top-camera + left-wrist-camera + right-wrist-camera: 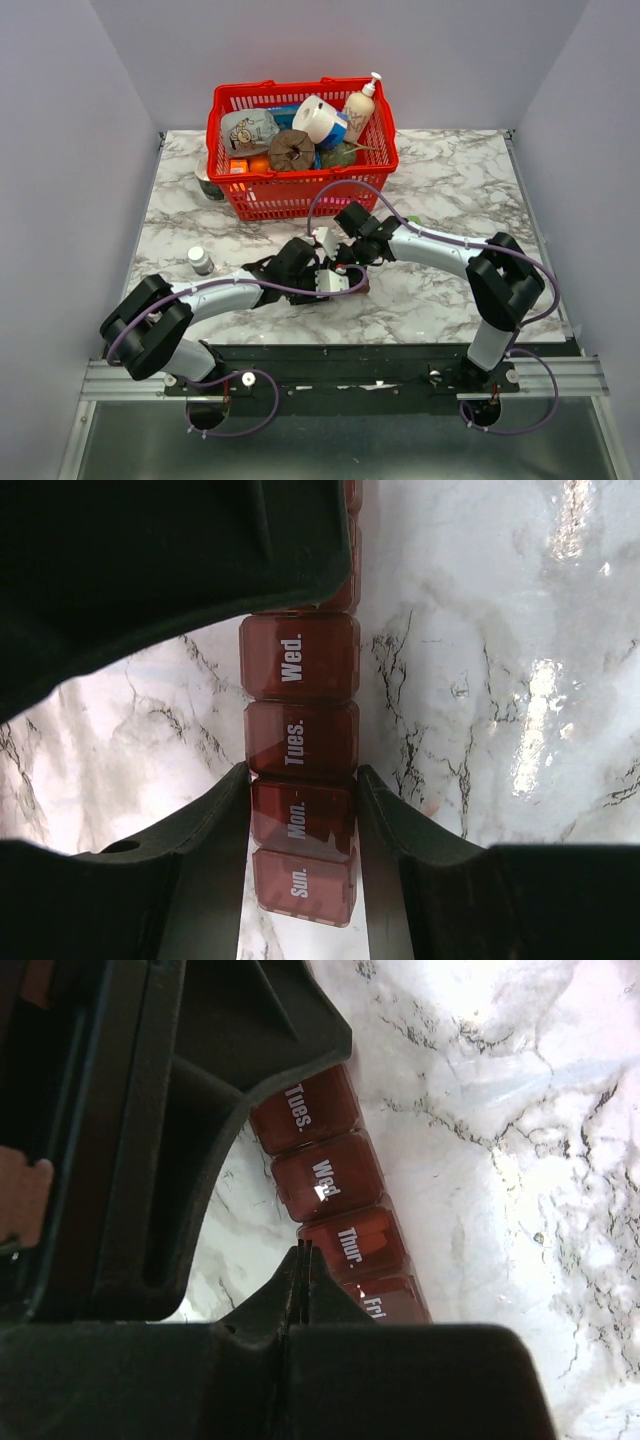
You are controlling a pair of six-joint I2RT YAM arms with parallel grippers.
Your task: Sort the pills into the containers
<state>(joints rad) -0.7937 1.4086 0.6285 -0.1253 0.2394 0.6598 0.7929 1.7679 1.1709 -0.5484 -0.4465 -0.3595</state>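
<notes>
The dark red pill organizer (pixel 300 660) lies on the marble table, its lids labelled Sun., Mon., Tues. and Wed. all down. My left gripper (pixel 302 785) is shut on it, one finger on each long side at the Mon. compartment. In the right wrist view the organizer (pixel 320 1175) shows Tues. to Fri. My right gripper (pixel 303 1252) is shut and empty, its tip right beside the Thur. compartment, where an orange shape shows through the lid. In the top view both grippers (pixel 330 272) meet over the organizer, which is almost hidden. I see no loose pills.
A red mesh basket (pixel 228 190) full of household items stands at the back, close behind the grippers. A small white-capped bottle (pixel 200 260) stands at the left, beside my left arm. Bare marble lies to the right of the organizer.
</notes>
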